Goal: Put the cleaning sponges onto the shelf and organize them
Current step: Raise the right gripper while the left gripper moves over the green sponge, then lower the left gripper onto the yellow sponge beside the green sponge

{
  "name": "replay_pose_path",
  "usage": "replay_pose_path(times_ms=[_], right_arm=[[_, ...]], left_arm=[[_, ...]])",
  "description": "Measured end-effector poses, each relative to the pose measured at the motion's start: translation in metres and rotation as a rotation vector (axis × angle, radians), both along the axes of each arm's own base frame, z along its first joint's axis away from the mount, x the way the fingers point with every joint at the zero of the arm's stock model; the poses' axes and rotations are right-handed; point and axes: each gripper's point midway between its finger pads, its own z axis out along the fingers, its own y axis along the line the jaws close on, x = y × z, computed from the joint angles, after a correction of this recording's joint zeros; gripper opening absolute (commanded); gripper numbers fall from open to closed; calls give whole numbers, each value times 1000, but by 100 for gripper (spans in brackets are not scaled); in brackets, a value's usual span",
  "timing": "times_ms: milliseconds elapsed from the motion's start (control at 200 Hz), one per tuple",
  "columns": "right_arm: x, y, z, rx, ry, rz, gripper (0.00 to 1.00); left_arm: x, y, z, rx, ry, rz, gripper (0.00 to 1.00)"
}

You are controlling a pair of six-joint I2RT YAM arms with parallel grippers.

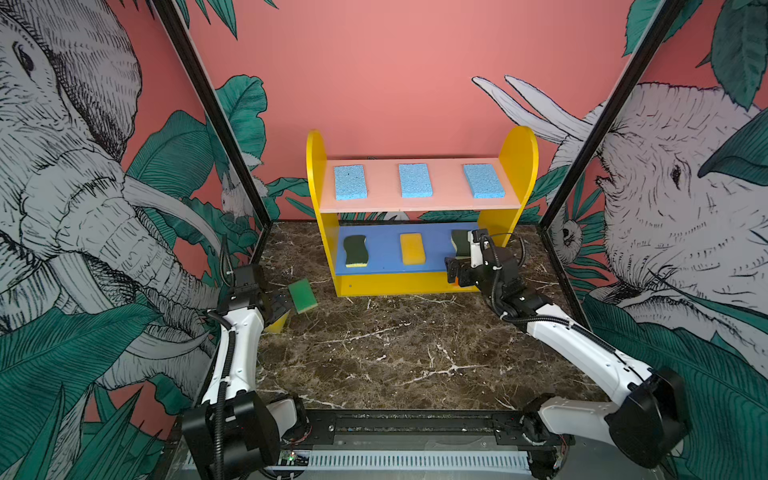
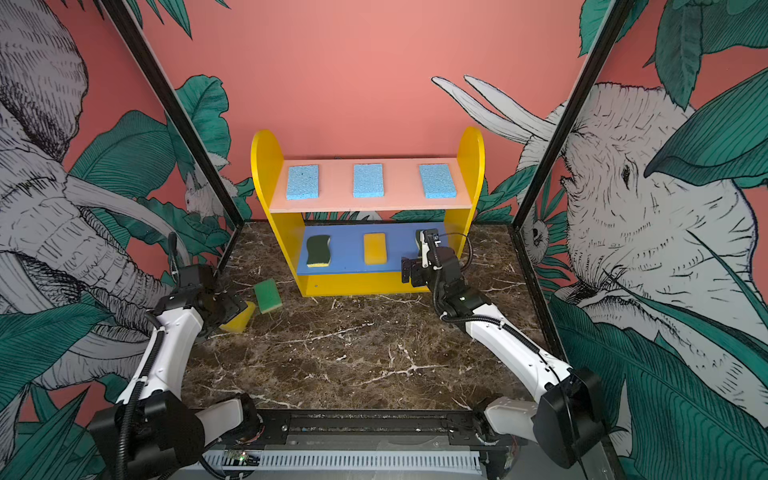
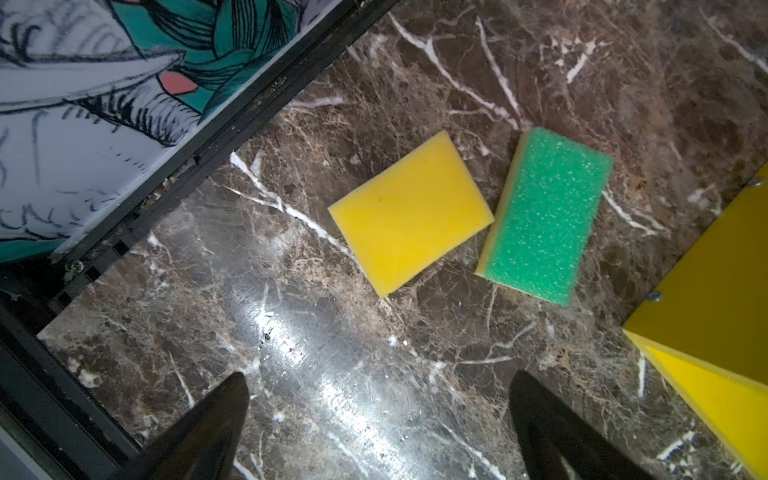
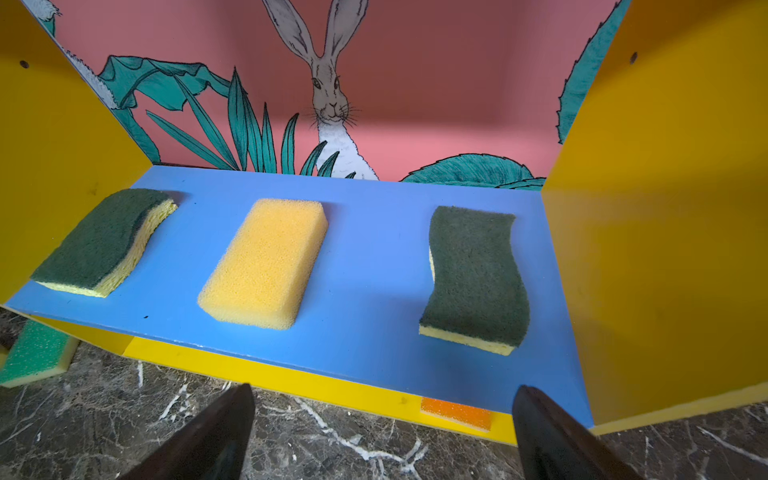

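Right claw [image 4: 384, 390] gapes before wavy green sponge [image 4: 476, 274], long axis front-to-back.

The worktop [image 1: 395, 353] lies bare from centre to six o'clock — open passage. At twelve o'clock the shelf [image 1: 517, 158] blocks; at nine o'clock a bright green sponge [image 1: 302, 296] and yellow sponge [image 2: 239, 320] lie close together.

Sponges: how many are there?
9. Three blue sponges on the top board; two wavy dark-green sponges flanking a yellow sponge on the blue board; an orange sponge on the base; a green sponge and a second yellow sponge on the table. The base may hide more.
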Motion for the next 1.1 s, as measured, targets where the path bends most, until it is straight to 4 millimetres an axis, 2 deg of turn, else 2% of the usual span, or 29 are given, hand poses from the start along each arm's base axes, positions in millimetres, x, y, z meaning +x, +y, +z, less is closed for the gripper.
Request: replay_pose_path(times_ms=[305, 595, 875, 980, 1100], right_arm=[[1, 13, -15, 42, 57, 39, 99], [-2, 22, -13, 105, 80, 73, 99], [5, 33, -3, 162, 110, 78, 99], [7, 34, 1, 182, 114, 72, 99], [5, 34, -3, 186, 137, 68, 99]], left_arm=[[14, 37, -37, -109, 39, 104, 94], [55, 59, -48, -100, -6, 101, 87], [73, 64, -80, -124, -2, 95, 84], [73, 61, -86, -131, -13, 89, 83], [70, 57, -94, -143, -15, 83, 83]])
